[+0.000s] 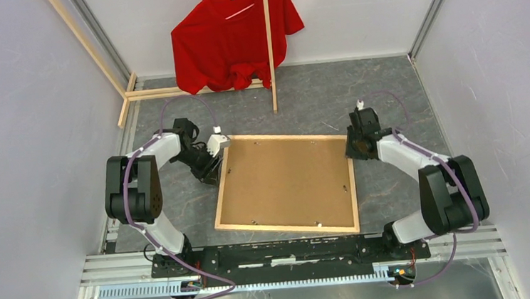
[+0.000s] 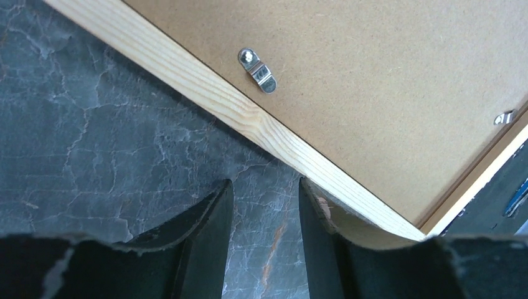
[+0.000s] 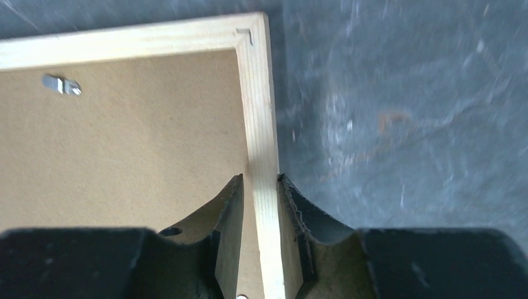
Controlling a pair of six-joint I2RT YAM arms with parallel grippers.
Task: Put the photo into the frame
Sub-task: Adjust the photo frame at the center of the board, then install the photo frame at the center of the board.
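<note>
Counter: dark grey, marbled; carries everything, both arms bolted at its near edge
Frame: light wood strips, lies flat mid-counter btw the two arms, back side up, a bit askew to the counter's edges
Backing board: brown, fills the frame's opening inside the strips
Red T-shirt: hangs at the far wall, well apart from the frame
L arm: bent, reaches in to the frame's far-left corner
R arm: bent, reaches in to the far end of the frame's right strip
Wood slats: one thin upright in front of the shirt, foot on the counter just beyond the frame's far edge; others lie in the far-left corner, one leans up along the left wall
L fingers: released, parted, only bare counter in the gap; they sit just outside the left strip. One finger is right by the wood, can't tell if touching
R fingers: opening at the frame. They straddle the right strip near the far-right corner, one finger on the board side, other on the outer side, a small gap btw the board-side one and the wood
Clips: small metal turn tabs on the board, close to the strips; one by the left strip, another near the far strip
</note>
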